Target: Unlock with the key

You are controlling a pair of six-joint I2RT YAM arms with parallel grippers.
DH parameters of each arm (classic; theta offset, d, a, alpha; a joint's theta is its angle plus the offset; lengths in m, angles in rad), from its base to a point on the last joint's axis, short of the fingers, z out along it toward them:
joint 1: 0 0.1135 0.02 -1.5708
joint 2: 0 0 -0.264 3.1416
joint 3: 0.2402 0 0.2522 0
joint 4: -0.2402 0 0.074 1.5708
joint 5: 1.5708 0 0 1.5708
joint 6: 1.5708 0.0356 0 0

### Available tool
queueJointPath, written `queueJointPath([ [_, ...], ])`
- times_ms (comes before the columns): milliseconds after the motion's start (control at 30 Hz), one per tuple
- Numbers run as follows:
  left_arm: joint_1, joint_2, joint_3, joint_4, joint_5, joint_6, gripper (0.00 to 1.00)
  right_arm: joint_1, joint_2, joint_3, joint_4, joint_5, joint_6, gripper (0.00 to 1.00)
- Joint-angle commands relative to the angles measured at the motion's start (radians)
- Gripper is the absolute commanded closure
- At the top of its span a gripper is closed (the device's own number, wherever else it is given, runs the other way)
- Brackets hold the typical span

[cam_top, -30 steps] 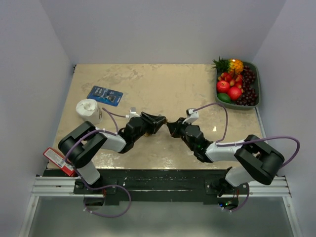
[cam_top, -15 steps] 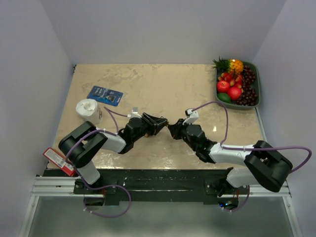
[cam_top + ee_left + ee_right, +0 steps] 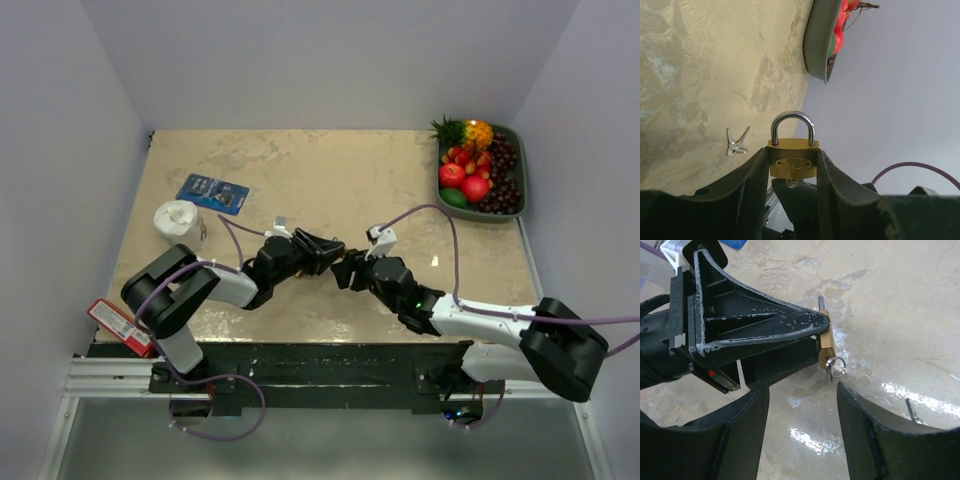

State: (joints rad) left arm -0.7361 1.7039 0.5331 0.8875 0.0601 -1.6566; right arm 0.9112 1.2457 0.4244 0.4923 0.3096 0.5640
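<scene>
Padlock (image 3: 793, 164): boxy brass, shiny arched shackle (image 3: 793, 119), over the mottled worktop (image 3: 690, 75).
My left pincer (image 3: 792, 151): pinching it by its narrow sides.
Key (image 3: 832, 367): silvery, ringed, at its base.
My right pincer (image 3: 801, 390): spread, close to my left one.

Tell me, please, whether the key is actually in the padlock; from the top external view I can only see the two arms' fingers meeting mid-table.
Observer: Yes. The right wrist view shows the key sticking out of the base of the brass padlock.
Operator: Does the right arm hold it?
Observer: No. The right fingers stand apart on either side of it, touching nothing.
Operator: Is the shackle open?
Observer: No. The left wrist view shows both legs of the shackle seated in the body, which the left fingers clamp.
</scene>
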Motion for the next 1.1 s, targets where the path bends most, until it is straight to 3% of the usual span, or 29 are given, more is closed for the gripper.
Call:
queueJointPath([
  [0, 0.004, -0.003, 0.041, 0.047, 0.003, 0.011, 1.00, 0.003, -0.106, 0.037, -0.142, 0.086, -0.021, 0.36],
  [100, 0.004, 0.000, 0.039, 0.047, 0.010, 0.020, 1.00, 0.002, -0.143, 0.053, -0.188, 0.095, -0.032, 0.30],
  [367, 0.004, -0.013, 0.030, 0.041, 0.004, 0.050, 1.00, -0.038, -0.094, 0.117, -0.227, 0.029, -0.038, 0.27],
  [467, 0.004, -0.015, 0.025, 0.045, 0.006, 0.052, 1.00, -0.040, -0.077, 0.123, -0.218, 0.022, -0.049, 0.33],
  [567, 0.004, -0.013, 0.022, 0.054, 0.012, 0.054, 1.00, -0.041, -0.063, 0.129, -0.209, 0.005, -0.062, 0.47],
  [667, 0.004, -0.013, 0.019, 0.057, 0.015, 0.055, 1.00, -0.043, -0.051, 0.134, -0.205, -0.009, -0.059, 0.54],
  [1067, 0.003, -0.016, 0.010, 0.076, 0.030, 0.070, 1.00, -0.083, -0.022, 0.125, -0.149, -0.047, -0.044, 0.62],
])
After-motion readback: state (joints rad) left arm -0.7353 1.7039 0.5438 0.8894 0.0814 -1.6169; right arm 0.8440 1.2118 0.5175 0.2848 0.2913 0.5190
